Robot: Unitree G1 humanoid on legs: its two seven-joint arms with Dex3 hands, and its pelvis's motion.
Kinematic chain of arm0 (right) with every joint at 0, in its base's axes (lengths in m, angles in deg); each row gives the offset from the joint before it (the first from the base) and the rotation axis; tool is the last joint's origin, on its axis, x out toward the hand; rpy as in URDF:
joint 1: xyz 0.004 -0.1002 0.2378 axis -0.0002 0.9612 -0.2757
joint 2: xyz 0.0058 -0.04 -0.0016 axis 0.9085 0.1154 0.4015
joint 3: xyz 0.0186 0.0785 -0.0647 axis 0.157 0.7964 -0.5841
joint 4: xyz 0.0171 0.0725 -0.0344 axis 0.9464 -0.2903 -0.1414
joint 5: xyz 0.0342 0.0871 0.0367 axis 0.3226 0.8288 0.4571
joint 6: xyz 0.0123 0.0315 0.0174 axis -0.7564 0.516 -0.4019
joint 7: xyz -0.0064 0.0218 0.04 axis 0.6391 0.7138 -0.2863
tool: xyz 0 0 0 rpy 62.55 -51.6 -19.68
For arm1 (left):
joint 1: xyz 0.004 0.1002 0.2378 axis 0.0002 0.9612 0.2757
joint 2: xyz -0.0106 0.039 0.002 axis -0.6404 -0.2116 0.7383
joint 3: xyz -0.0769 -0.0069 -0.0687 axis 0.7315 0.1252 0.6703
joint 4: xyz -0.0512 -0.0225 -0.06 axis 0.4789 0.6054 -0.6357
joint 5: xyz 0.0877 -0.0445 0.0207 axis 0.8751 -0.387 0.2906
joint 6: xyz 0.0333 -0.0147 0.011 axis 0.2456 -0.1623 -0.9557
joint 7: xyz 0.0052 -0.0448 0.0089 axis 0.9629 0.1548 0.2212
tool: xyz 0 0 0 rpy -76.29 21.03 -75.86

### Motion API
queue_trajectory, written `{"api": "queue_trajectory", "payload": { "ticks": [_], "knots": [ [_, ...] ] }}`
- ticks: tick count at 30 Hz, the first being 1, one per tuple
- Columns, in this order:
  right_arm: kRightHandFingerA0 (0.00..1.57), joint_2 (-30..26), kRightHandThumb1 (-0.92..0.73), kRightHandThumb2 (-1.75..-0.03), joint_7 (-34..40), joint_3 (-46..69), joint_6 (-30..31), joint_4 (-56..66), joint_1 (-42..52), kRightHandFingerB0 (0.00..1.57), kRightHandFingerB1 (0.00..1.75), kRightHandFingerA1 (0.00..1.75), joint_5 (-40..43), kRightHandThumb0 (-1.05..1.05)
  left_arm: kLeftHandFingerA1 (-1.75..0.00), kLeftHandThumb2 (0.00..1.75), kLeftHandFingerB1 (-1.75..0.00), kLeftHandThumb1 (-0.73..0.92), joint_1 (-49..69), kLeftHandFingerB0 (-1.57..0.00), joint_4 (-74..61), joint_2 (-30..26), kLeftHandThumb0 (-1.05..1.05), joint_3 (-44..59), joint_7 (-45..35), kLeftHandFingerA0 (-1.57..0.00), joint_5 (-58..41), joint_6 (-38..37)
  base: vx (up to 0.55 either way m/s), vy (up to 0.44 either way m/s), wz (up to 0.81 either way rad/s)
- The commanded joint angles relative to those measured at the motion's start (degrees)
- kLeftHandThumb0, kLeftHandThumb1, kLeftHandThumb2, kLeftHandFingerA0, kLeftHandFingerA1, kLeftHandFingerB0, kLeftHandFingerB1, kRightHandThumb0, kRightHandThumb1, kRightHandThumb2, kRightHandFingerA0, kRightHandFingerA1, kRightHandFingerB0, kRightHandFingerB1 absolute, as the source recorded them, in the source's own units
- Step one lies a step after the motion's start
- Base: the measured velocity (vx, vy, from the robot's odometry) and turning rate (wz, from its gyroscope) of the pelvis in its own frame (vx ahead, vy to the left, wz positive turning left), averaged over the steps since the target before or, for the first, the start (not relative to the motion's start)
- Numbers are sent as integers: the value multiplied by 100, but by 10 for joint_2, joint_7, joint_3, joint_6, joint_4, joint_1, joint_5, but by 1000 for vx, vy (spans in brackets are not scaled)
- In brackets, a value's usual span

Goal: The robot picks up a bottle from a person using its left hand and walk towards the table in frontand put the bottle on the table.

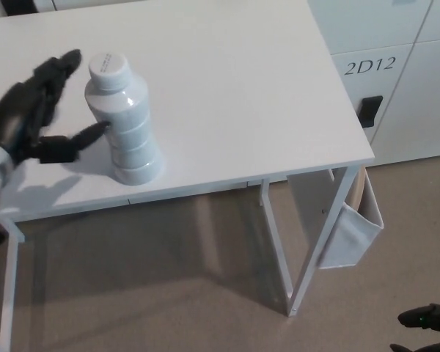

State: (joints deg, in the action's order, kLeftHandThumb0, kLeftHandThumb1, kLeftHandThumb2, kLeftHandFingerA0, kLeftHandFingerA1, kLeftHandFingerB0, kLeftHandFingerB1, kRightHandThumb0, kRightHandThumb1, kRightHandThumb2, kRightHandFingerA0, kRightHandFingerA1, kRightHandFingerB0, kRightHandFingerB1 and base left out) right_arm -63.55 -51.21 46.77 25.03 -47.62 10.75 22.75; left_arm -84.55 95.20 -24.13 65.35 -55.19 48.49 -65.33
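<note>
A white ribbed bottle (123, 121) with a white cap stands upright on the white table (242, 88), near its front edge. My left hand (37, 110) is just to the bottle's left, open, its fingers spread. The thumb tip is at the bottle's side, while the upper fingers stand apart from the cap. Only the black fingertips of my right hand (427, 323) show, low at the bottom right corner over the floor, far from the table.
White cabinets (396, 81) marked 2D12 stand to the right of the table. A white fabric pouch (352, 227) hangs from the table's right front leg. Beige floor (169, 279) lies below the table's front edge.
</note>
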Motion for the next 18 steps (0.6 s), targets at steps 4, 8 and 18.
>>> {"api": "queue_trajectory", "payload": {
  "ticks": [4,8,18],
  "knots": [
    [58,-7,-31,-81,-2,1,-1,-2,9,54,69,74,0,-56,0,58,0,55,34,0,-15,-70,-83,16,-80,0,-9,-38,0,0,0],
    [64,-9,-32,-82,0,-2,-2,-4,11,51,68,77,-3,-57,0,80,0,45,87,0,-64,-92,-81,57,-132,0,-64,-10,0,0,0],
    [47,-11,-46,-54,-2,8,-2,-6,4,46,62,65,8,-59,-9,75,-2,40,449,0,-462,-80,-80,222,-206,0,-219,-37,0,0,0]
  ]
}}
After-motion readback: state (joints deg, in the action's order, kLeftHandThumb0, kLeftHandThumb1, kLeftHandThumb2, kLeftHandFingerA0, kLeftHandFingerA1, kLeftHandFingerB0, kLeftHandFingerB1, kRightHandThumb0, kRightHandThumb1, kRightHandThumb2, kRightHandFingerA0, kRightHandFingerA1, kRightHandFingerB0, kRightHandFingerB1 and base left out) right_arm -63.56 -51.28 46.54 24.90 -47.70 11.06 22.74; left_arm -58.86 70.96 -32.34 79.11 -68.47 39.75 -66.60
